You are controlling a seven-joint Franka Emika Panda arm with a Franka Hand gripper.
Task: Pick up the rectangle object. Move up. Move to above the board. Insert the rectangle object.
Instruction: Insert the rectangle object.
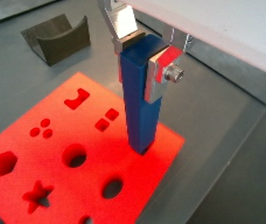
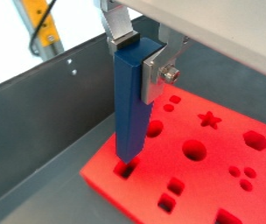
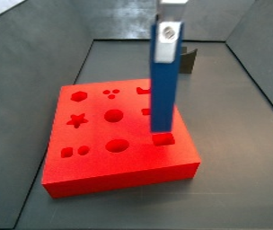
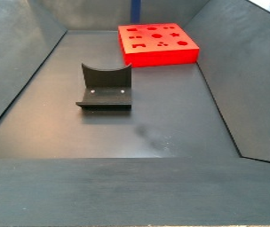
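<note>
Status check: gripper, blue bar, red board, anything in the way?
Gripper shut on tall blue bar, upright. Bar's tip at rectangular hole in red board. Nothing blocking.

No legible text or markings, seemingly.

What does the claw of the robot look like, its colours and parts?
The claw above the red board has flat silver metal fingers; one bears a round screw in a wrist view. The same silver plate with a screw shows in a side view.

hand (image 1: 140,54) vertical, fingers (image 1: 166,66) clamped shut
</note>
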